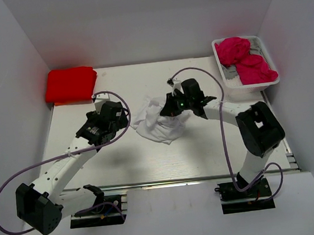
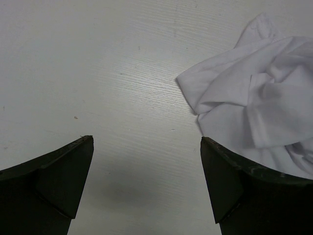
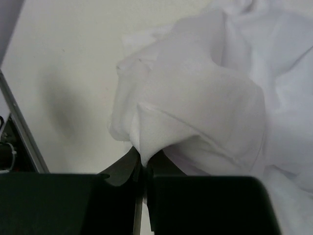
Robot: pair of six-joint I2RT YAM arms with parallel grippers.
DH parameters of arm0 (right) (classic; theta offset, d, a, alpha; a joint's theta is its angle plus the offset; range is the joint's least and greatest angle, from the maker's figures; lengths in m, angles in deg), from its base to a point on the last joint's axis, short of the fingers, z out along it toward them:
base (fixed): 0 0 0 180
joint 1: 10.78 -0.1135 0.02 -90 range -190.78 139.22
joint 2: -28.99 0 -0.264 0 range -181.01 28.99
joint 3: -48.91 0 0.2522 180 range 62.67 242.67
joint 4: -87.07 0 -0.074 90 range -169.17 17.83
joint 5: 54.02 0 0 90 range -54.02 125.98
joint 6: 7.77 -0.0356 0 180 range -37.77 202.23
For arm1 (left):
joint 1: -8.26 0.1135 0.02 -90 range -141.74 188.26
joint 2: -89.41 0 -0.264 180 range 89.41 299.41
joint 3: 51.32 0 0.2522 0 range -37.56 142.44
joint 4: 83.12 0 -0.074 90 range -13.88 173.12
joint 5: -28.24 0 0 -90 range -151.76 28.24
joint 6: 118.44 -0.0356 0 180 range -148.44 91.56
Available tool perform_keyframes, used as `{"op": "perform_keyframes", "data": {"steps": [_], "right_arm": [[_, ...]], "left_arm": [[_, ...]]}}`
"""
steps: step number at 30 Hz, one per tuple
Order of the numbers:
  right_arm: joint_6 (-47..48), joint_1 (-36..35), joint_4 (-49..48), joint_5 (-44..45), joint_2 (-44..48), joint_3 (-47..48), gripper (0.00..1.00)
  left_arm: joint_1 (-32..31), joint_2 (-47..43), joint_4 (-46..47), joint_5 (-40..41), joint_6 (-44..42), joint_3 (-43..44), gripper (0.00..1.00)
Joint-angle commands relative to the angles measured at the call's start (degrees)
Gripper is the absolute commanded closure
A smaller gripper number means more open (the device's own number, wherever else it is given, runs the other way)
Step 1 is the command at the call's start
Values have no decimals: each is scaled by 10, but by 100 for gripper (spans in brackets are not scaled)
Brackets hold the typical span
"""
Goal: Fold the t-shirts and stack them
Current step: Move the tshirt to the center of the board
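Your right hand (image 3: 143, 164) was pressed together on the white t-shirt (image 1: 158, 122), pinching a small peak of cloth right at the fingertips. In the right wrist view the fabric rose from that pinch in a bunched ridge, with more loose folds spreading off to the right behind it. From above, the shirt lay crumpled near the middle of the counter (image 1: 150, 163), between your two arms. The right hand sat over the middle of the shirt and the cloth gathered up toward it.

Your left hand (image 2: 146, 142) was spread wide and held nothing. It hung over bare counter just to the left of the shirt. In the left wrist view a rumpled corner of the white cloth lay beside the right-side finger (image 2: 230, 186), and the shirt's near edge passed behind that finger. I could not tell whether the two touched.

The red t-shirt (image 1: 70, 84) lay folded in the far left corner of the counter, well apart from the white one. The magenta-pink t-shirts (image 1: 245, 57) were heaped, unfolded, in the white wire basket (image 1: 253, 85) at the far right corner, beyond your right arm.
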Motion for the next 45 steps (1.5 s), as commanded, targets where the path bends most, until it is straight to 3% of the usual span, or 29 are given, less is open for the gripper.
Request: {"op": "perform_keyframes", "data": {"steps": [1, 3, 5, 6, 9, 18, 22, 25, 36, 42, 45], "right_arm": [[3, -27, -27, 33, -40, -8, 93], [8, -32, -7, 70, -49, -6, 84], [33, -43, 10, 89, -44, 6, 67], [36, -44, 21, 102, -39, 11, 44], [62, -51, 29, 138, -2, 11, 10], [61, -50, 82, 173, 122, 14, 10], [53, -48, 117, 217, 175, 2, 10], [36, -48, 168, 303, 207, -8, 10], [25, -48, 142, 346, 271, -68, 10], [6, -47, 147, 350, 265, -79, 10], [-10, -46, 149, 363, 256, -94, 10]], "left_arm": [[3, -1, 1, -1, 5, -2, 0], [3, 6, 1, -6, 5, -2, 0], [3, 13, 1, -6, 0, 3, 0], [3, 18, 1, -6, 0, 3, 0], [3, 29, 1, -12, 0, 15, 0], [3, 45, -5, -35, -11, 52, 0], [3, 22, 7, -49, -33, 52, 0], [3, 5, 21, -65, -51, 39, 0], [3, -4, 53, -102, -67, 25, 0], [-9, 34, 115, -205, -125, -3, 0], [-9, 88, 162, -317, -148, -8, 0]]}}
